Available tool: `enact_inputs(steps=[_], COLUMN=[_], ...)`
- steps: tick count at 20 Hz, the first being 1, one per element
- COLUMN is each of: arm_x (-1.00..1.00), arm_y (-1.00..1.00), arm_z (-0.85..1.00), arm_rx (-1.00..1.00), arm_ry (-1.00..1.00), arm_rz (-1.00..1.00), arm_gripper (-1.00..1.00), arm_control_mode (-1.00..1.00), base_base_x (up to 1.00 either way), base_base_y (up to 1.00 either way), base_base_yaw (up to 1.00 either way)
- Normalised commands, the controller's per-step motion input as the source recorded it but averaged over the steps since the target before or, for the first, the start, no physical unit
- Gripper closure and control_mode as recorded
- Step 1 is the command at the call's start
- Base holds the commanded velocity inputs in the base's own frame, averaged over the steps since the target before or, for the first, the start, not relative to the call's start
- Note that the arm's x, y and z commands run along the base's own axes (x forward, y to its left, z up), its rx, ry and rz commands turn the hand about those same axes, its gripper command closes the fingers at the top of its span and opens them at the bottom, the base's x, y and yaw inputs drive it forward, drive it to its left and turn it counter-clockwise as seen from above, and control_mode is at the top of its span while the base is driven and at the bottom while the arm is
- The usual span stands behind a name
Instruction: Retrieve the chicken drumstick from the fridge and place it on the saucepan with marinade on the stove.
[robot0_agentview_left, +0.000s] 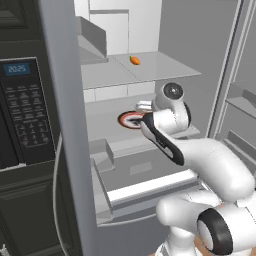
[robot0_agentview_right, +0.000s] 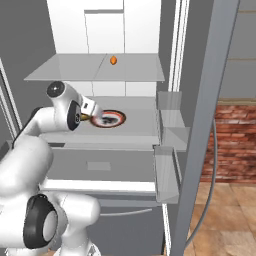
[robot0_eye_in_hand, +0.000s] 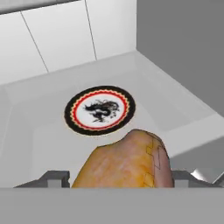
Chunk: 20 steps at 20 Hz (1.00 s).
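Observation:
The golden-brown chicken drumstick (robot0_eye_in_hand: 127, 164) sits between my fingertips (robot0_eye_in_hand: 54, 178), lifted clear of the shelf, and my gripper (robot0_eye_in_hand: 120, 179) is shut on it. In the right base view a sliver of the drumstick (robot0_agentview_right: 86, 117) shows at the gripper (robot0_agentview_right: 92, 114). My hand reaches into the open fridge (robot0_agentview_left: 215, 65) over its middle shelf (robot0_agentview_right: 140, 131), just in front of a red-rimmed plate (robot0_eye_in_hand: 99, 109). From the left base view the gripper (robot0_agentview_left: 142, 107) hangs beside that plate (robot0_agentview_left: 127, 119). The saucepan and the stove are out of view.
A small bright orange oval item (robot0_agentview_right: 113, 60) lies on the upper shelf (robot0_agentview_left: 150, 67). The fridge's bottom drawer (robot0_agentview_left: 145, 185) stands shut below my arm. Door bins (robot0_agentview_right: 167, 175) jut at the right. A black wall oven (robot0_agentview_left: 22, 115) stands left of the fridge door (robot0_agentview_left: 65, 125).

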Motion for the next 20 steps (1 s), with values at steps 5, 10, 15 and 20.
enact_inputs(steps=[5,10,15,20], arm_x=[-1.00,-0.89,-0.41,-0.07], arm_y=[-0.19,0.05,0.08,0.03], arm_z=[0.27,0.27,0.35,0.43], arm_rx=[0.03,-0.01,-0.01,0.00], arm_ry=[0.08,0.08,-0.08,-0.03], arm_rz=[0.00,0.00,0.00,0.00], arm_gripper=[1.00,1.00,1.00,1.00], arm_control_mode=[-1.00,-1.00,-1.00,-1.00], base_base_x=[0.00,0.00,0.00,0.00], base_base_y=[0.00,0.00,0.00,0.00], base_base_yaw=[0.00,0.00,0.00,0.00])
